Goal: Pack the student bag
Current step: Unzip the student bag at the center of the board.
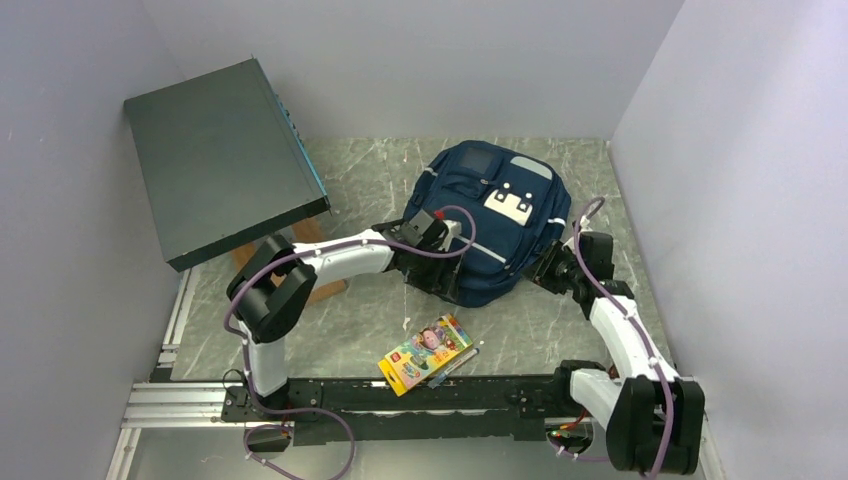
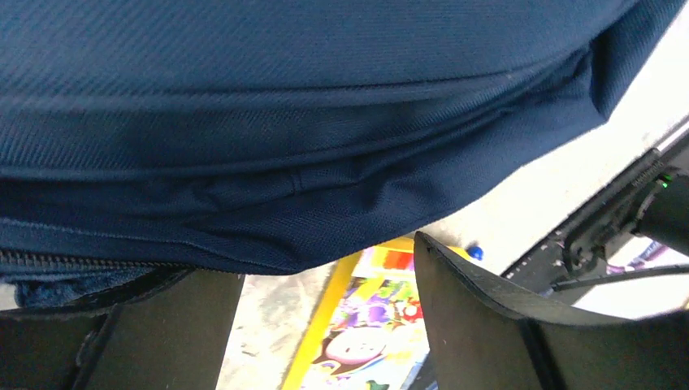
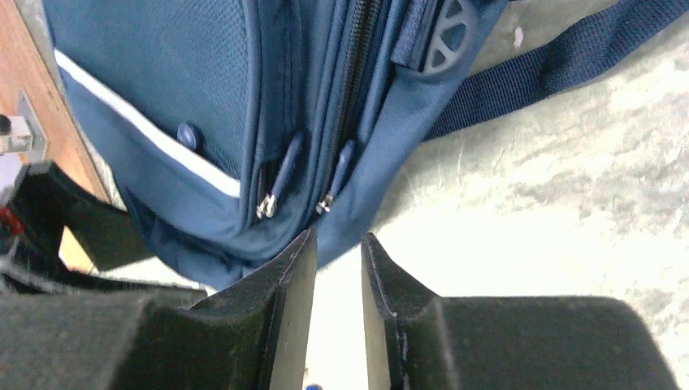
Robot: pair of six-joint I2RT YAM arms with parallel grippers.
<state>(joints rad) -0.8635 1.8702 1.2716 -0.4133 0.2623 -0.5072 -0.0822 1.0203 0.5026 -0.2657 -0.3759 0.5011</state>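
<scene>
Closest in, the left gripper (image 2: 321,264) stands wide apart at the bottom of its wrist view, at the lower hem of the student bag (image 1: 495,215), with nothing clamped. The bag lies centre-right in the overhead view, a colourful crayon pack (image 1: 427,353) below it. The right gripper (image 3: 337,237) is nearly closed and empty, just short of two zipper pulls (image 3: 337,175). The best move is probably to nudge forward and pinch one tab only, not fabric, while the left steadies the bag.

The backpack (image 1: 495,215) fills the centre of the worktop (image 1: 560,335), and the left arm (image 1: 330,258) and right arm (image 1: 620,330) crowd its lower edge. A tilted dark box (image 1: 220,155) blocks the upper left. A colourful pack (image 1: 427,353) lies at lower centre; bare worktop is free to its right and left.
</scene>
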